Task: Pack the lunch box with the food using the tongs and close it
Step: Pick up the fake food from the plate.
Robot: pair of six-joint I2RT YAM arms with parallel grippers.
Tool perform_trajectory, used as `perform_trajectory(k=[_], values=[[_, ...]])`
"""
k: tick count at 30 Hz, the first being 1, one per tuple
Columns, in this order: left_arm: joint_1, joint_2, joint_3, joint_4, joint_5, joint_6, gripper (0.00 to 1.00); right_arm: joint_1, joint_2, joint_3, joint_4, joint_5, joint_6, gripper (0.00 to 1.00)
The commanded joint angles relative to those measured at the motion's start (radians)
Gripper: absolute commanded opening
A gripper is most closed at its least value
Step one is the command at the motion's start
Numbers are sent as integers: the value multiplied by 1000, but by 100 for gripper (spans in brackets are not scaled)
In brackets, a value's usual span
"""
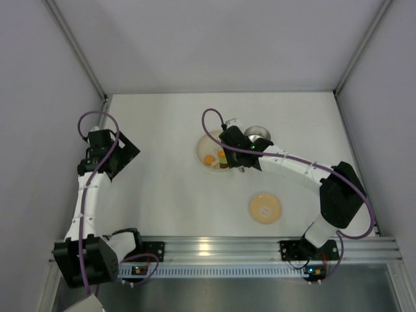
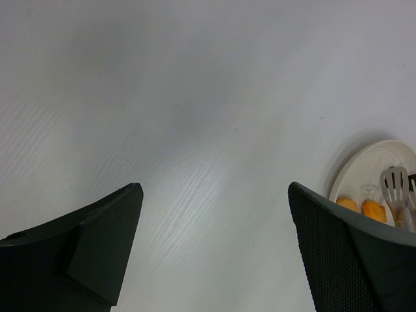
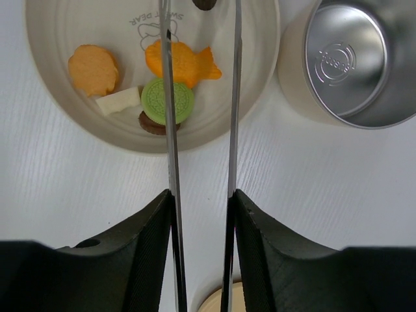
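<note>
Starting at the near edge: the tan lid (image 1: pixel 264 208) lies flat on the white surface (image 1: pixel 162 195), ahead of the right arm's base and well apart from everything else. Further in, the right hand (image 3: pixel 201 201) is partly closed. Its two black fingers (image 3: pixel 146 247) press from outside on the two arms of the tongs (image 3: pixel 170 130), so the tongs are gripped. The arms of the tongs run forward side by side with a gap between them, out over the cream plate (image 3: pixel 253 78). On the plate, nearest first: a dark brown piece (image 3: pixel 148 125) half under a green disc (image 3: pixel 168 101), a pale white stick (image 3: pixel 119 101) just beside them, then an orange fish-shaped piece (image 3: pixel 185 63) and an orange round piece (image 3: pixel 94 68). The left arm of the tongs crosses above the green disc and the fish. A second dark piece (image 3: pixel 205 3) sits between the tong tips at the frame edge; contact cannot be told. The lunch box (image 3: pixel 344 62) stands upright just right of the plate, open, with a bare steel interior. Off to the left, the left hand (image 2: pixel 214 195) hangs above bare surface with its fingers spread wide and nothing between them.
</note>
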Motion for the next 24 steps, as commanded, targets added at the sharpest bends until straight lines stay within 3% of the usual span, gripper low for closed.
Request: perform_trajectory(k=[1, 13, 24], values=[[4, -22, -8, 37, 6, 15, 99, -20, 8, 52, 53, -21, 3, 39], [4, -21, -9, 39, 6, 17, 99, -34, -32, 53, 27, -24, 5, 13], [4, -21, -9, 39, 9, 17, 99, -50, -181, 82, -41, 25, -9, 12]])
